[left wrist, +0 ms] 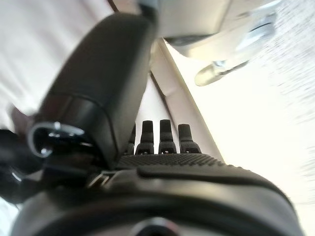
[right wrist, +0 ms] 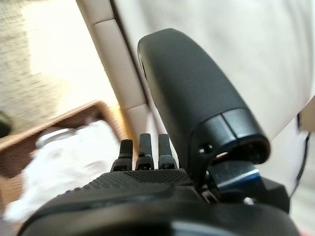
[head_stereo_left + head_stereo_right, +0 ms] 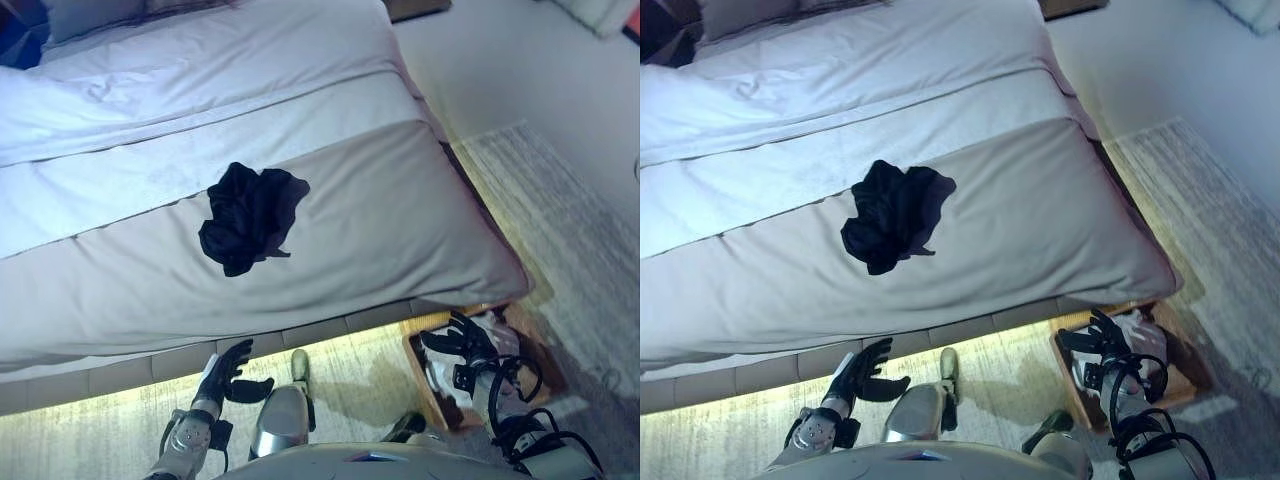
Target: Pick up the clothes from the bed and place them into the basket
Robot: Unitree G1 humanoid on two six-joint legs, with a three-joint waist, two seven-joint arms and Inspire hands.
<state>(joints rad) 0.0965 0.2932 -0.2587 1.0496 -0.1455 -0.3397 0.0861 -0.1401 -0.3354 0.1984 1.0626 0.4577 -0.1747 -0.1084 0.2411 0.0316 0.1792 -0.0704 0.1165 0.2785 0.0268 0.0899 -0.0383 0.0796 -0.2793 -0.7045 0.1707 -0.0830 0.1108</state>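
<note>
A crumpled black garment [image 3: 251, 217] is lying on the grey cover of the bed [image 3: 400, 230], about mid-width, well apart from both hands. White sheets are showing on the far part of the bed.

The left hand [image 3: 227, 372] is hanging below the near bed edge, over the rug [image 3: 120, 425], fingers straight and spread, holding nothing.

The right hand [image 3: 462, 347] is hovering over the basket [image 3: 420, 372], fingers straight and spread, empty. The basket is sitting on the floor at the near right corner of the bed, with white clothes [image 2: 74, 157] lying inside it.
</note>
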